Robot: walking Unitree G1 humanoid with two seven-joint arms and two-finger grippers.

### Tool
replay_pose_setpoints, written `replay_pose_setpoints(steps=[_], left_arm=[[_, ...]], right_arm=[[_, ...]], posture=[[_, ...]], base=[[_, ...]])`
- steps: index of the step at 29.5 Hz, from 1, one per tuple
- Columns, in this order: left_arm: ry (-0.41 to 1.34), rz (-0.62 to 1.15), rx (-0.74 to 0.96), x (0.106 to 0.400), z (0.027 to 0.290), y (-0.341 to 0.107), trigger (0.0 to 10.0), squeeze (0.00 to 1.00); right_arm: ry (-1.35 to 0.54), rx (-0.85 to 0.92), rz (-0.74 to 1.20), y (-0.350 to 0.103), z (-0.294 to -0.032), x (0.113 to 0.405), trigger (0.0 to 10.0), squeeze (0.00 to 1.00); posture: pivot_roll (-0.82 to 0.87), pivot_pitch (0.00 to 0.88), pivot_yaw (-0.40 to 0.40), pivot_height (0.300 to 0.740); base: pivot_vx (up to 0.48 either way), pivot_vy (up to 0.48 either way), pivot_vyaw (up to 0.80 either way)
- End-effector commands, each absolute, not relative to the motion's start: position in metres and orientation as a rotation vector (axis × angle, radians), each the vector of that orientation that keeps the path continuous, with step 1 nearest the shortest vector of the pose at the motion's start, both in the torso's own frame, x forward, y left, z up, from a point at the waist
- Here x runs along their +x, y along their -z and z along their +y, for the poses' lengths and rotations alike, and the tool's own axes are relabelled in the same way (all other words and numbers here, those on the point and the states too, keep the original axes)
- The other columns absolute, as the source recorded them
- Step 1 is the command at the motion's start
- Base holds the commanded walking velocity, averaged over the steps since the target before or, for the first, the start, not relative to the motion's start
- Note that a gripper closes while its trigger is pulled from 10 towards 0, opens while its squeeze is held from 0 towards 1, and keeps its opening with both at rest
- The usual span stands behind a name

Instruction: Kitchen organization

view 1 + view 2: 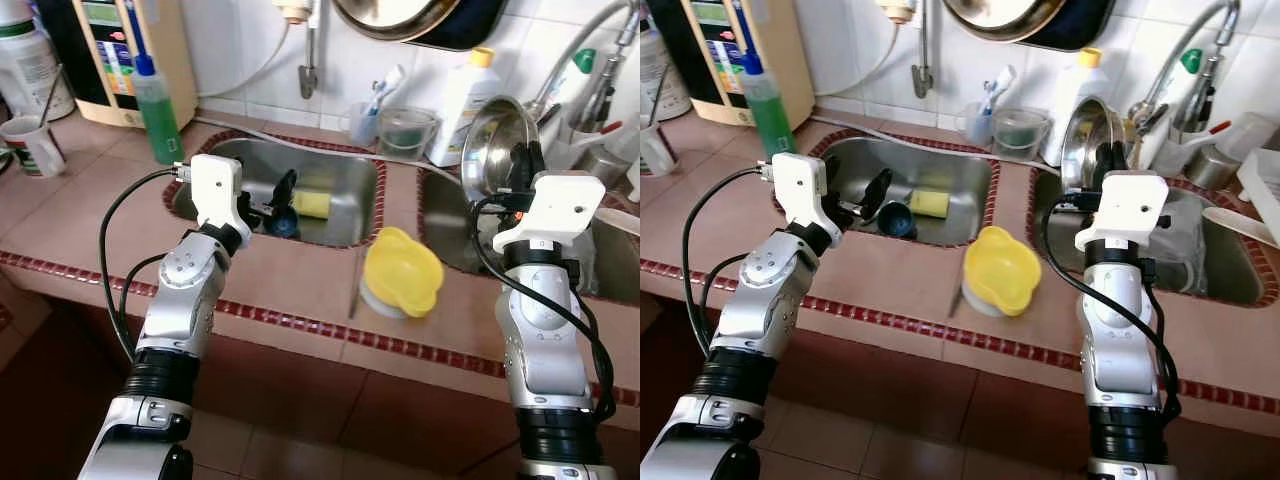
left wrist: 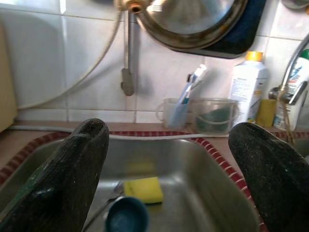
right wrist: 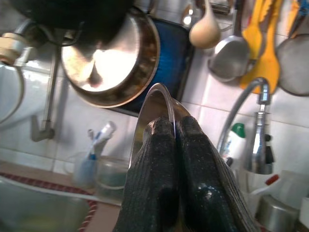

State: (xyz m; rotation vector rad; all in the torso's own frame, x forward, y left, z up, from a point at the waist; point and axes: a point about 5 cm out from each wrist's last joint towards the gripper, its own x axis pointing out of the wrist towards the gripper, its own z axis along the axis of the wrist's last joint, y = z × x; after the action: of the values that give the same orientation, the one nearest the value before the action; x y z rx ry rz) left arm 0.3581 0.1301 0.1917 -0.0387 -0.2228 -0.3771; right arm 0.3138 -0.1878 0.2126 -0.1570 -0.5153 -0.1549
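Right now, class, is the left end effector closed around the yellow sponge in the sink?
No: the left end effector hangs open above the sink, its fingers spread wide, with the yellow sponge lying untouched below.

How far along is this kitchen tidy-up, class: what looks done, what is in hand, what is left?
Done: nothing clearly put away. In hand: the right gripper is shut on a steel bowl held over the right sink. Left: the open left gripper hovers over the sponge and blue cup; the yellow bowl waits on the counter.
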Motion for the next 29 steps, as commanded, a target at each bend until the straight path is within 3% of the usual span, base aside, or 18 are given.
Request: replay_pose_setpoints(steps=[1, 25, 29], left_arm=[[0.389, -0.227, -0.027, 0.3589, 0.1280, -0.1954, 10.0, 0.00], [0.409, -0.224, -0.013, 0.3573, 0.1269, -0.1954, 10.0, 0.00], [0.407, -0.218, 0.003, 0.3578, 0.1269, -0.1952, 10.0, 0.00]], right_arm=[[0.153, -0.164, -0.526, -0.2140, -0.1884, 0.3143, 10.0, 0.00], [0.144, -0.180, -0.514, -0.2107, -0.1878, 0.3144, 10.0, 0.00], [0.141, -0.182, -0.514, -0.2108, -0.1873, 0.3148, 10.0, 0.00]], posture=[[-0.04, 0.000, -0.031, 0.740], [-0.04, 0.000, -0.032, 0.740], [-0.04, 0.000, -0.032, 0.740]], base=[[0.000, 0.371, 0.00], [0.000, 0.372, 0.00], [0.000, 0.000, 0.00]])
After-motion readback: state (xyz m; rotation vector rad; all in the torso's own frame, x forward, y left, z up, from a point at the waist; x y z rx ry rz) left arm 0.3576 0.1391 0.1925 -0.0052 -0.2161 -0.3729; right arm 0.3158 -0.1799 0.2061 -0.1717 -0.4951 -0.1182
